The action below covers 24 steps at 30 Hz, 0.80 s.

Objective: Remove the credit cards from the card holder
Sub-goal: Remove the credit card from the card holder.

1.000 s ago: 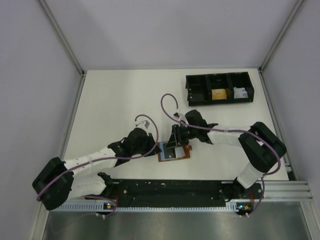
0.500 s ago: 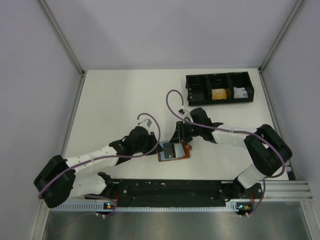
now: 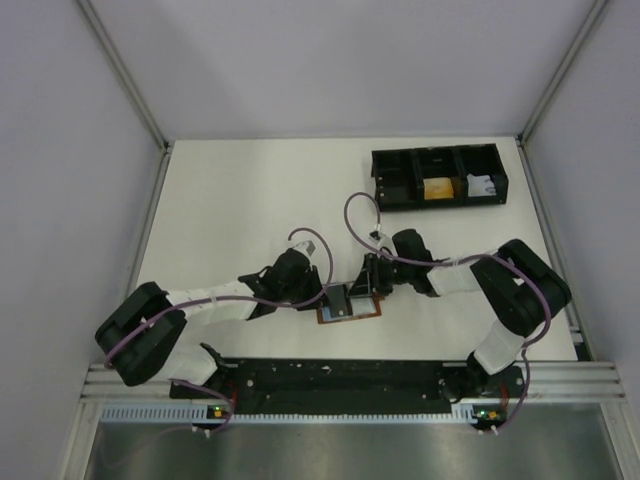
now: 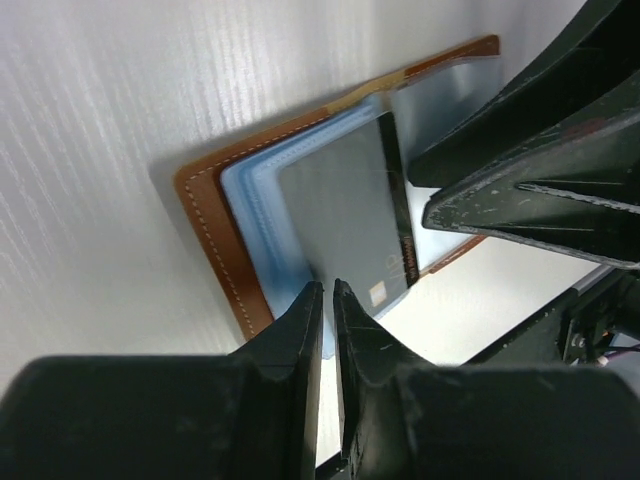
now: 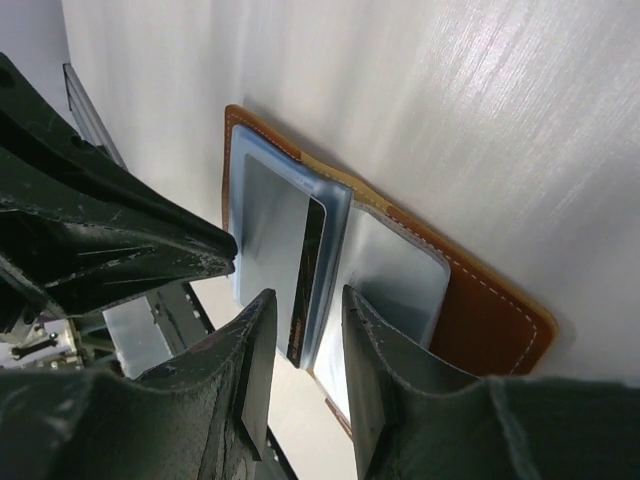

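Brown card holder (image 4: 215, 245) open, dark card (image 4: 340, 205) in blue sleeve (image 4: 250, 195); right gripper (image 5: 306, 300) apart; left gripper (image 4: 327, 291) unclear.

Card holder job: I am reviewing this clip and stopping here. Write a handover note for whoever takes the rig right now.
Left claw: nearly closed, tips at the near edge of the dark card. Whether it grips the card is not clear.
Right claw: jaws partly apart, tips over the holder beside the card's striped edge.
Card holder: lies open and flat on the table. The card lies on its pale blue sleeves.
Done: holder opened.
Left: draw the card out; none is out yet.
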Each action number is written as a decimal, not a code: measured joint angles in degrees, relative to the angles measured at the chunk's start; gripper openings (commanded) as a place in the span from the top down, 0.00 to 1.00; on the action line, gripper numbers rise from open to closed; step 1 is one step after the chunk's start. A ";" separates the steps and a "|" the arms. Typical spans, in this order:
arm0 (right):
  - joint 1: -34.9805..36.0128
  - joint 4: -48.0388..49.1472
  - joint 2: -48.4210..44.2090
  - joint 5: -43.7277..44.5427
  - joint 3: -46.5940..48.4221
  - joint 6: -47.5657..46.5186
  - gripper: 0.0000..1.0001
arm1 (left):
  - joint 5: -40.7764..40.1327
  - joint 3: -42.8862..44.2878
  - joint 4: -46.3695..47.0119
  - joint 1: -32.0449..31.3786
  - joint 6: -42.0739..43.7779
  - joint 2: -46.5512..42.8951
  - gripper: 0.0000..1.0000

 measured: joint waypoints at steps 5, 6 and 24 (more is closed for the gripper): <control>-0.20 4.70 2.75 -3.13 -0.35 1.46 0.67 | 0.22 -1.05 1.20 0.07 -1.16 1.88 0.90; -0.20 5.38 3.10 -3.54 -0.35 1.60 0.67 | 0.28 -1.11 1.40 0.07 -1.36 1.88 0.90; -1.11 13.27 8.00 -7.69 -1.16 4.57 1.00 | 1.36 -2.08 2.82 1.40 -1.99 1.92 0.95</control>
